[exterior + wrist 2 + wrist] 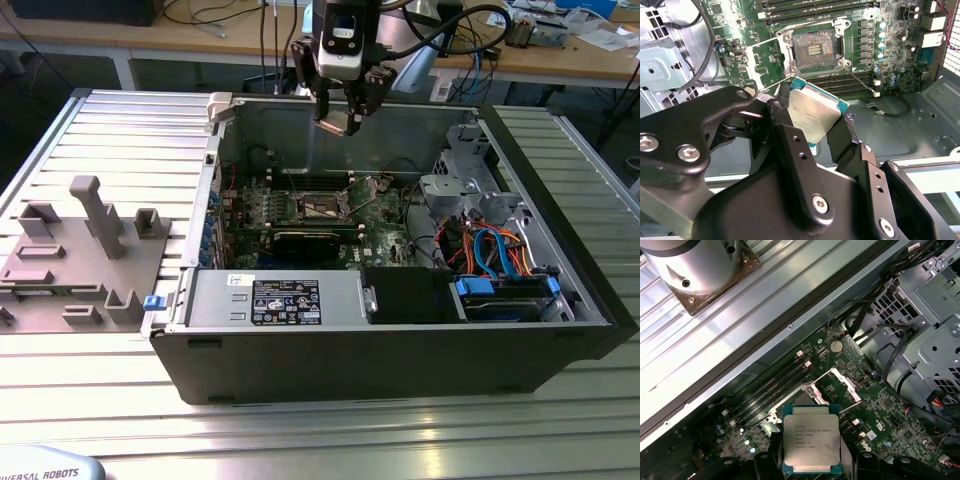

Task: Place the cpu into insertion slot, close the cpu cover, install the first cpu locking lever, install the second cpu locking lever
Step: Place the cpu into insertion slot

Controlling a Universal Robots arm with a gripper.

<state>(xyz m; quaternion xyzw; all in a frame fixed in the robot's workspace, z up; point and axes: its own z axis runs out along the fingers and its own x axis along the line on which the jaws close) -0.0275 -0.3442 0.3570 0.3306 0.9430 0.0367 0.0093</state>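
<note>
Your gripper (pixel 346 116) is clenched on the cpu (pixel 338 122). In the second wrist view the two black fingers (pixel 790 145) press on opposite edges of the cpu (pixel 812 117), whose silvery top face tilts up toward the camera. In the exterior view the cpu hangs in the air over the open black computer case (pixel 400 350), near the case's far wall and well above the green motherboard (pixel 260 212).

Look at the insertion slot (pixel 813 48) in the second wrist view: its dark square contact field lies uncovered inside the silvery rim. The cpu cover (pixel 761 59) is swung open and lies just beside the slot, with green board showing through its square window. Long black memory slots (pixel 810 7) run along the socket's sides.

In the first wrist view the cpu (pixel 811 444) sits flat between the fingertips, with the open cpu cover (pixel 839 385) on the board beyond it. The slot is partly hidden behind the cpu there.

At the exterior view's left a grey fixture (pixel 80 250) rests on the ribbed aluminium table (pixel 60 400). At the exterior view's right, inside the case, blue and orange cables (pixel 495 250) run beside the metal drive cage (pixel 460 170).
</note>
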